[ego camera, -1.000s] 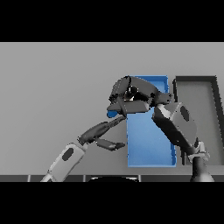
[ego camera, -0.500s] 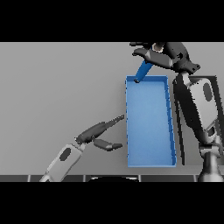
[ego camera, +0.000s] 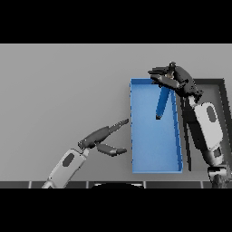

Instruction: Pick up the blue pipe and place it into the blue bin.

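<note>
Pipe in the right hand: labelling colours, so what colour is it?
Blue, seen in the head view: pipe.

I see a matt grey surface (ego camera: 59, 86), smooth. Blue bin (ego camera: 154, 154) looks like matt plastic, blue pipe (ego camera: 161, 103) smooth plastic too. Right robot hand (ego camera: 174, 79) dark, slightly glossy.

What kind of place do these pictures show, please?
Probably a plain sorting workstation: a bare grey table, a blue bin and a dark bin beside it. The right hand holds a blue pipe over the blue bin.

blue bin (ego camera: 154, 149) floor bare, dark bin (ego camera: 223, 90) just right
</note>
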### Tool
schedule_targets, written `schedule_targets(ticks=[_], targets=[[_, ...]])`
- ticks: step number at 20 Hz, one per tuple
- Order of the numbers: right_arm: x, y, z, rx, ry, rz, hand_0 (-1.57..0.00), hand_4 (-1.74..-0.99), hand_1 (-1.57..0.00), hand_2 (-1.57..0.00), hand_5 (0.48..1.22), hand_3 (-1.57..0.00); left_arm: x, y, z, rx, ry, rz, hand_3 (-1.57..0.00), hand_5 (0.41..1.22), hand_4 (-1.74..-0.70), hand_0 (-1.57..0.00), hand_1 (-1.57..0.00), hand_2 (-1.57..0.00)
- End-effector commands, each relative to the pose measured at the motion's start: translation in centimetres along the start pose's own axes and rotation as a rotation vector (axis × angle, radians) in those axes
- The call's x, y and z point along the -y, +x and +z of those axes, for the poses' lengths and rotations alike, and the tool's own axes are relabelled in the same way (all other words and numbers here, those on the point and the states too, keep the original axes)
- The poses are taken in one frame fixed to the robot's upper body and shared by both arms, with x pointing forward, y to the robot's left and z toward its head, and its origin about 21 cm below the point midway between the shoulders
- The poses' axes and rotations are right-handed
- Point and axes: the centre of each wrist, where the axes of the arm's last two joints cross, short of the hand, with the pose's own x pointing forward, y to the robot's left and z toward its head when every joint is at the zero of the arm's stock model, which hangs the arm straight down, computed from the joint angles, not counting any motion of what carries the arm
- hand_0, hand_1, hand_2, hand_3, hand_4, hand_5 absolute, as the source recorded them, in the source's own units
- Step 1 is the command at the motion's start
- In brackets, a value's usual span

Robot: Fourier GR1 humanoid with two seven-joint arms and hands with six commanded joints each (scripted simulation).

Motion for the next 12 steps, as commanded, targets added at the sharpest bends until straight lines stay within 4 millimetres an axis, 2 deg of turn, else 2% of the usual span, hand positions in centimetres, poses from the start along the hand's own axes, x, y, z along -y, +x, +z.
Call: schedule_targets(ticks=[1,2,6,7,8,10,11,12], targets=[[0.1,-0.6,0.1,-0.043,-0.008,0.004,-1.57,-1.741,-1.57,-1.57,1.12,-1.57,-0.2,0.1,0.0,0.009,0.004,-0.008,0.0,0.464,-0.88,0.0,0.0,0.0],[0.2,-1.9,0.2,-0.099,-0.017,0.0,-1.57,-1.741,-1.57,-1.57,1.122,-1.57,-0.4,0.1,0.0,0.012,0.006,-0.012,0.0,0.463,-0.88,0.0,0.0,0.0],[0.8,-6.1,0.4,-0.255,-0.039,0.031,-1.57,-1.591,-1.57,-1.57,1.114,-1.57,0.1,0.3,-0.2,0.015,0.007,-0.005,0.0,0.46,-0.88,0.0,0.0,0.0],[0.6,-7.3,0.3,-0.306,-0.039,0.033,-1.57,-1.599,-1.57,-1.57,1.11,-1.33,0.1,0.1,-0.1,0.002,0.007,-0.007,0.0,0.457,-0.89,0.0,0.0,0.0],[0.8,-7.9,0.4,-0.348,-0.07,0.028,-1.56,-1.547,-1.46,-1.39,1.133,-1.12,0.1,0.1,0.1,0.005,0.004,-0.007,0.0,0.455,-0.89,0.0,0.0,0.0],[0.7,-8.3,-0.2,-0.385,-0.093,-0.001,-1.04,-1.455,-0.93,-0.89,1.164,-0.72,0.2,0.1,0.0,-0.005,0.003,-0.004,0.0,0.454,-0.89,0.0,0.0,0.0],[1.1,-8.3,-0.3,-0.414,-0.11,-0.004,-0.84,-1.392,-0.75,-0.71,1.176,-0.57,0.0,0.2,0.1,0.006,0.006,-0.014,0.0,0.453,-0.89,0.0,0.0,0.0],[0.7,-8.6,-0.5,-0.421,-0.101,-0.011,-0.67,-1.338,-0.6,-0.57,1.157,-0.46,-0.1,0.3,-0.1,-0.003,0.006,-0.012,0.0,0.454,-0.89,0.0,0.0,0.0]])
